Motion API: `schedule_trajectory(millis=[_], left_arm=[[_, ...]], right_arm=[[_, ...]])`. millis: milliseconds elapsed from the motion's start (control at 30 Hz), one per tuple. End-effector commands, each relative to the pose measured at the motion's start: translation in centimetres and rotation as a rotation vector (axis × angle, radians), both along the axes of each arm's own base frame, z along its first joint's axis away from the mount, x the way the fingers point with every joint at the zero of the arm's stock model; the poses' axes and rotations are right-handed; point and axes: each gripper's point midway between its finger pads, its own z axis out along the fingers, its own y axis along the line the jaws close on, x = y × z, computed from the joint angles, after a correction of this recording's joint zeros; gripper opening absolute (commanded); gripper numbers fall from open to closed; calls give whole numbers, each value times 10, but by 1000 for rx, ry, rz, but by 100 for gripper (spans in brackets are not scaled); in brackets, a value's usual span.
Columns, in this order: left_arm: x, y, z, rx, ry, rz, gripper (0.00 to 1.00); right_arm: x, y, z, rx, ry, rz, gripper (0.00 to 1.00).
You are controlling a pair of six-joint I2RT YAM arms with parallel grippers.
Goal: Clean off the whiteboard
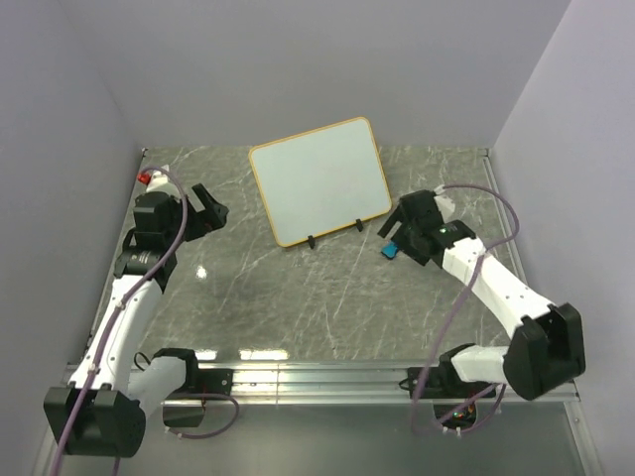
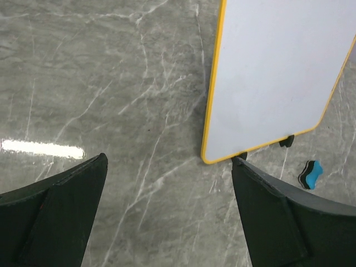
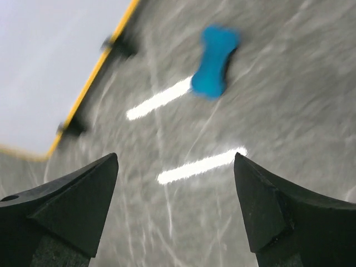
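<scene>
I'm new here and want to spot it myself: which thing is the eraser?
Find the whiteboard on the grey marbled table. Just off its near right corner, beside the right gripper, lies the eraser: a small bone-shaped block, the only bright blue thing there.

Right wrist view is smeared w/ blur: blue eraser (image 3: 214,61) is a soft blob, whiteboard (image 3: 50,67) runs off top & left edges. Left wrist view cuts the board at top & right too. From above, small red thing (image 1: 156,178) at far-left corner is too tiny to ID.
</scene>
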Motion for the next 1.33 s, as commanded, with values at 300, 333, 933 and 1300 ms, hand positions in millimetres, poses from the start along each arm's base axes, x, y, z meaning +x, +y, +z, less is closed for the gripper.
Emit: schedule_trajectory(millis=[300, 333, 933, 1300], left_arm=[[-35, 9, -11, -6, 86, 105, 97], [-37, 10, -14, -12, 91, 113, 96], [-21, -22, 74, 14, -55, -22, 100], [-27, -1, 94, 155, -199, 27, 100]], right_arm=[[-81, 30, 145, 80, -333, 288, 92], [-88, 28, 147, 91, -332, 293, 92], [-137, -18, 173, 53, -448, 282, 99], [-127, -15, 200, 30, -578, 322, 97]])
